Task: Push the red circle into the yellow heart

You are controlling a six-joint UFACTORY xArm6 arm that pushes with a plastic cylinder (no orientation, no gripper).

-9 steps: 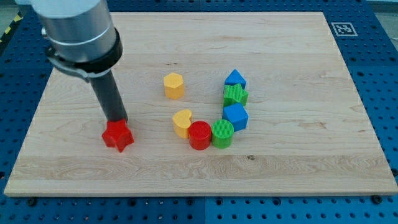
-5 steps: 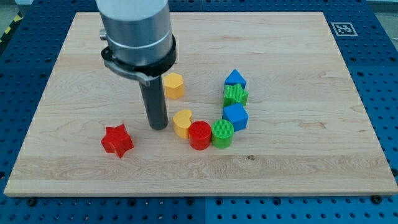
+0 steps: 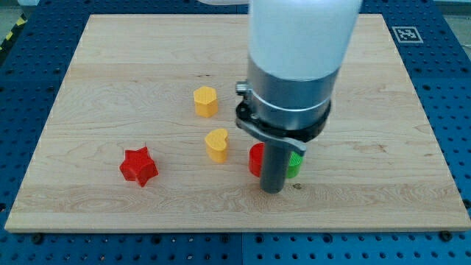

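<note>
Far to the view's left of my tip (image 3: 272, 190) sits the red star (image 3: 139, 165). Nearer lie the yellow heart (image 3: 216, 144) and yellow hexagon (image 3: 206, 101). The red circle (image 3: 255, 159) is just left of my rod, partly hidden, apart from the heart. I carry no claw.

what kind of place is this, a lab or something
Probably a robotics lab bench: a wooden board on a blue perforated table, a fiducial marker in its corner, and toy blocks like the yellow heart.

Bright, even overhead light leaves soft, short shadows under the blocks, a pale sheen on the arm (image 3: 302, 44), and sharp focus.
</note>
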